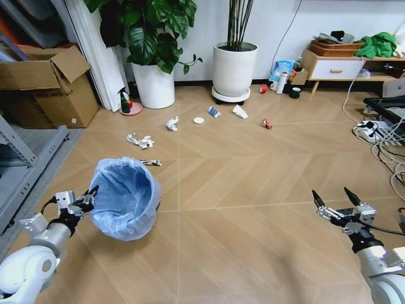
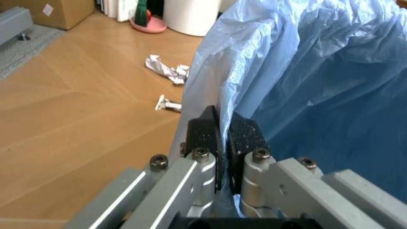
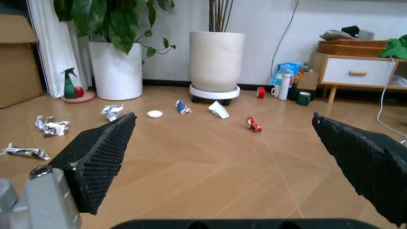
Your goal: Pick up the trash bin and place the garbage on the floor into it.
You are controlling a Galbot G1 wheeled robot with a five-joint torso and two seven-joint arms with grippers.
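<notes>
The trash bin (image 1: pixel 124 196), lined with a crinkly light blue bag (image 2: pixel 318 95), hangs tilted above the floor at my left. My left gripper (image 1: pixel 88 199) (image 2: pixel 222 138) is shut on its rim. The garbage lies scattered farther ahead: crumpled white paper (image 1: pixel 140 140) (image 3: pixel 51 126), another paper ball (image 1: pixel 172 123) (image 3: pixel 112 111), a white disc (image 1: pixel 199 120) (image 3: pixel 154 113), a blue packet (image 1: pixel 214 112) (image 3: pixel 182 106), a white wrapper (image 1: pixel 240 112) (image 3: pixel 218 109), a red packet (image 1: pixel 267 124) (image 3: pixel 254 124) and a small wrapper (image 1: pixel 151 163) (image 2: pixel 168 104) just beyond the bin. My right gripper (image 1: pixel 334 199) (image 3: pixel 224 119) hovers open at the right, holding nothing.
Two white plant pots (image 1: pixel 154 85) (image 1: pixel 235 68) stand at the back wall, with a green spray bottle (image 1: pixel 124 101) beside the left one. Cardboard boxes (image 1: pixel 44 85) and a metal rack (image 1: pixel 19 171) line the left. A low cabinet (image 1: pixel 335 66) and cables (image 1: pixel 380 136) sit at the right.
</notes>
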